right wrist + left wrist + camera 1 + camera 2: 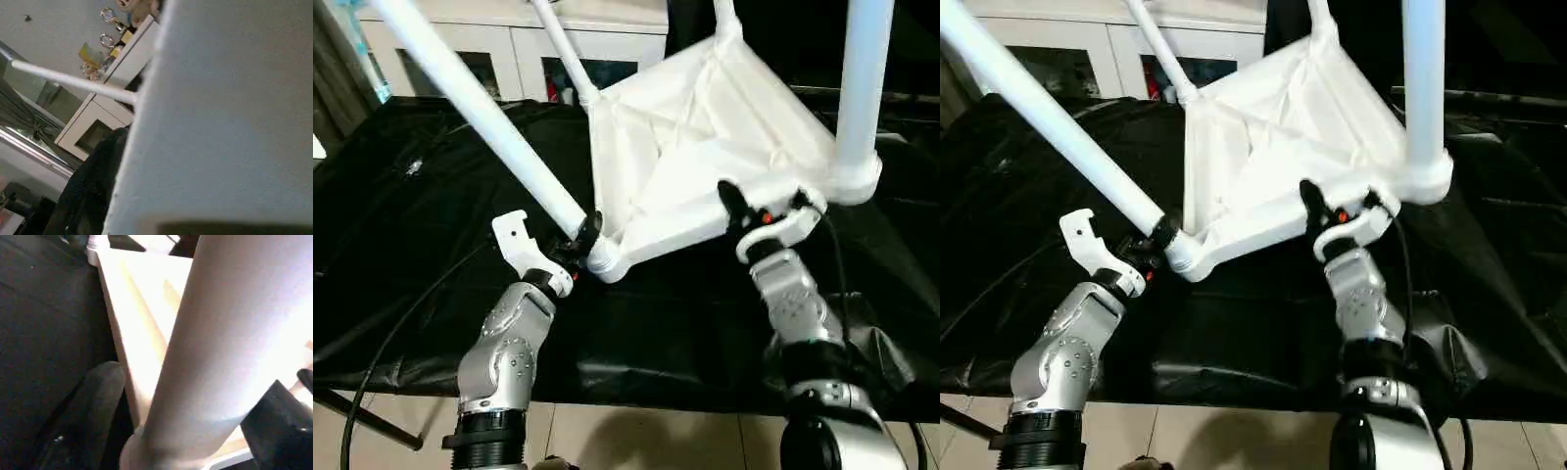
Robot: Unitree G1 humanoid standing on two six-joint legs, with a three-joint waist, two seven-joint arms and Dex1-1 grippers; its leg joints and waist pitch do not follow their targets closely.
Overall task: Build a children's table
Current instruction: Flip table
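Table [705, 147]: underside up, tilted on the black cloth [411, 245], four legs fitted.
Left gripper [570, 243]: at base of near-left leg [480, 117], beside its socket; jaws wide around it, grip uncertain.
Right gripper [756, 211]: fingers clamp the rim beside the near-right leg [862, 78].
Step advice: likely turning it upright; keep the rim grip firm, lift slowly.
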